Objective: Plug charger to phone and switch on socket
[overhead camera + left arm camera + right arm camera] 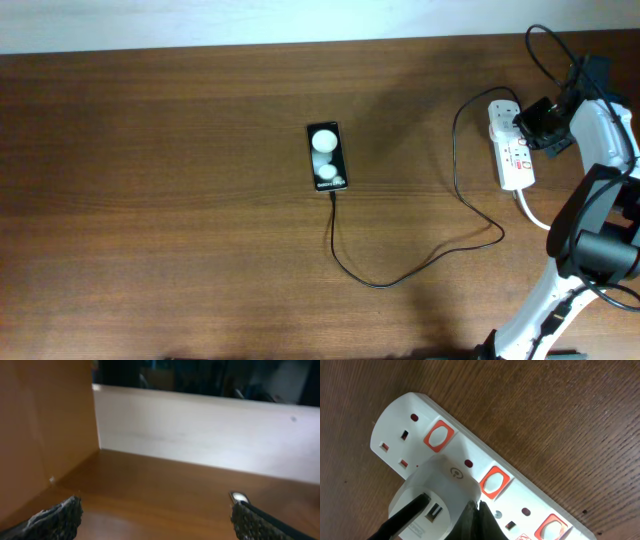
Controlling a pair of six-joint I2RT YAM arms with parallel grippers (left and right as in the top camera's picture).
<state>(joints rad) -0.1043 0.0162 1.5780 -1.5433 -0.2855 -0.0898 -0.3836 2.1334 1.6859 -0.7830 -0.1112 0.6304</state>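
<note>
The black phone (326,156) with two white blobs lies flat mid-table. The charger's thin black cable (400,277) runs from the phone's near end in a loop to the white socket strip (513,160) at the right. In the right wrist view the white adapter (440,485) sits plugged into the strip (465,445), with the black cable (402,516) in its port. My right gripper (476,506) (533,125) is shut and empty, its tip on the strip beside the adapter, just below a red switch (495,482). My left gripper (157,525) is open and empty, high over the table.
The strip's thick white cord (530,212) runs toward the right arm's base (600,250). Other red switches (439,436) (551,527) lie along the strip. A brown side wall (45,435) and a pale back wall (210,430) border the table in the left wrist view.
</note>
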